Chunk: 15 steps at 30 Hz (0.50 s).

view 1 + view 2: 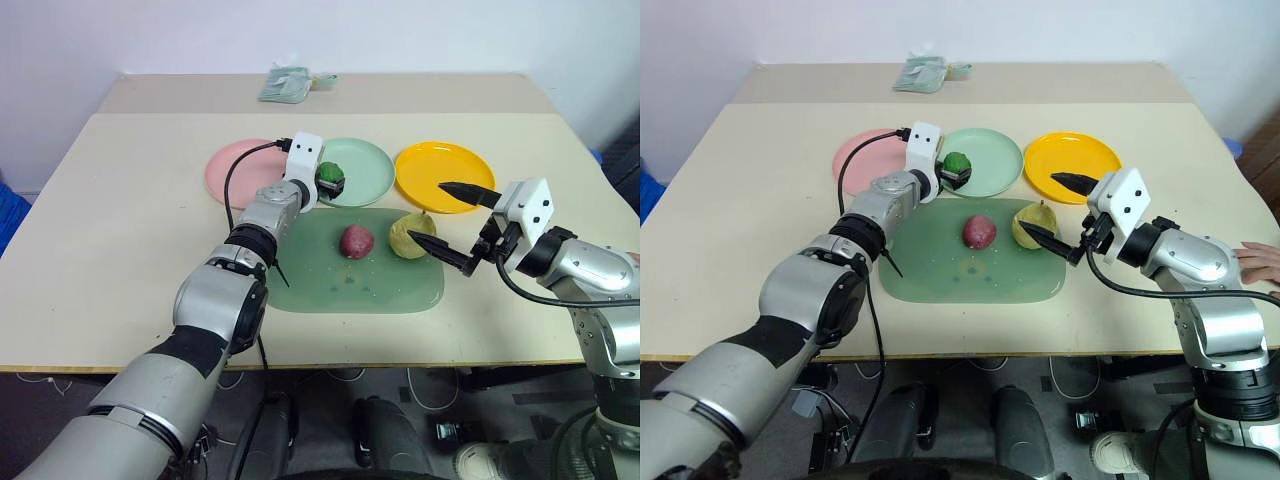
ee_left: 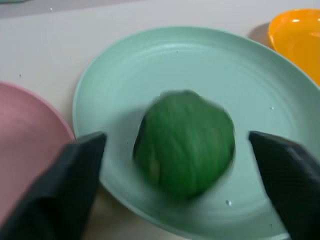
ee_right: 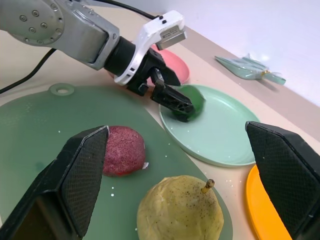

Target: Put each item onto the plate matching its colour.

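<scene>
The dark green ball (image 2: 185,142) rests on the mint green plate (image 1: 368,160), near its left side. My left gripper (image 1: 331,181) is open around it, one finger on each side with a gap showing. On the cutting board lie the dark red oval (image 1: 355,241) and, to its right, the pale yellow pear (image 1: 406,237). My right gripper (image 1: 425,211) stands open just right of the pear, its fingers pointing left and apart from it. The pink plate (image 1: 232,172) sits left of the mint one and the yellow plate (image 1: 432,168) right of it; both are bare.
The translucent green cutting board (image 1: 330,285) lies in front of the plates. A pale green packet (image 1: 288,83) sits at the table's far edge. A person's hand (image 1: 1260,262) rests at the right edge of the table.
</scene>
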Available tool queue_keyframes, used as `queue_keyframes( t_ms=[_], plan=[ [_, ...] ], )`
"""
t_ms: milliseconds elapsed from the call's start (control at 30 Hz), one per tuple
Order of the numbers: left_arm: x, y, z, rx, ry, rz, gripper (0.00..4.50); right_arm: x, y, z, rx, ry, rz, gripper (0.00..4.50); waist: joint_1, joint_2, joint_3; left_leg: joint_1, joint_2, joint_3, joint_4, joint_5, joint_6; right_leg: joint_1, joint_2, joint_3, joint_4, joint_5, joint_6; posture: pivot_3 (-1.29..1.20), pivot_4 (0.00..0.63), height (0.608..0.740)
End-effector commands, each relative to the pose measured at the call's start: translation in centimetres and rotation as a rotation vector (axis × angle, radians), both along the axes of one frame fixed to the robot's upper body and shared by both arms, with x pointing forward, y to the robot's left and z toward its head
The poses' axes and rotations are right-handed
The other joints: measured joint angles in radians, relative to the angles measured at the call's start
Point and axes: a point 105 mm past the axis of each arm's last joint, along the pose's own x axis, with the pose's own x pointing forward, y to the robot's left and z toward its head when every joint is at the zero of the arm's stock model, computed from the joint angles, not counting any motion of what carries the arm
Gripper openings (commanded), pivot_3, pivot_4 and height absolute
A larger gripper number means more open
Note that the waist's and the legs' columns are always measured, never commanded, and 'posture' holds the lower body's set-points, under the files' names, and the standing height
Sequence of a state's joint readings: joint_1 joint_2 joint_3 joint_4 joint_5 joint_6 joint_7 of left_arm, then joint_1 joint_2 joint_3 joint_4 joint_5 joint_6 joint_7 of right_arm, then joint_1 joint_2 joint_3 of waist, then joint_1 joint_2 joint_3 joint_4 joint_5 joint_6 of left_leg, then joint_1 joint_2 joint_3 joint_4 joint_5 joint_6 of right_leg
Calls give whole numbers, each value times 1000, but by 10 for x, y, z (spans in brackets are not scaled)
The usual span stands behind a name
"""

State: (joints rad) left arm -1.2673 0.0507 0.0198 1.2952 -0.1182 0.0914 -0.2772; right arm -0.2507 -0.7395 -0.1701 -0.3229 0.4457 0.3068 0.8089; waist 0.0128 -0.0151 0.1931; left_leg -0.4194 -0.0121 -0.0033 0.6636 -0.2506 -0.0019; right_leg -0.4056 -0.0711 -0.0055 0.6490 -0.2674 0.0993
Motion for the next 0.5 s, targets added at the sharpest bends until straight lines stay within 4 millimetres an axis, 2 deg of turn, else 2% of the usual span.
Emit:
queue_keyframes(
  t_ms=[33,167,267,367,433,500],
  plan=[
    [1,-9,36,-66,-112,-54,4457,-8,7,17,0,-65,13,4500,1,0,0,0,0,0,0,0,0,0,0,0,0,0,0,0,150,740],
    [-11,-9,49,-75,-232,-202,4457,-15,9,17,2,-42,3,4500,0,0,0,-1,0,-1,0,0,0,0,0,0,0,0,0,0,150,740],
    [-46,-1,52,-123,-251,-405,4457,-23,7,13,-3,-16,-13,4500,-6,1,-1,-1,0,0,-1,0,0,-1,0,1,0,0,0,0,150,740],
    [-77,7,52,-144,-213,-502,4457,-31,4,9,-7,7,-24,4500,-8,2,-1,-1,2,0,-1,0,-1,-2,0,2,0,0,0,0,150,740],
    [-103,17,42,-52,-194,-592,4457,-43,-1,3,-18,41,-36,4500,-1,2,-1,-1,2,-1,0,0,-1,-2,0,3,1,1,-1,0,150,740],
    [-120,21,32,-16,-147,-649,4457,-54,-8,-3,-15,78,-59,4500,4,2,-1,-1,2,-2,0,0,-1,0,-1,2,0,1,-2,0,150,740]
  ],
)
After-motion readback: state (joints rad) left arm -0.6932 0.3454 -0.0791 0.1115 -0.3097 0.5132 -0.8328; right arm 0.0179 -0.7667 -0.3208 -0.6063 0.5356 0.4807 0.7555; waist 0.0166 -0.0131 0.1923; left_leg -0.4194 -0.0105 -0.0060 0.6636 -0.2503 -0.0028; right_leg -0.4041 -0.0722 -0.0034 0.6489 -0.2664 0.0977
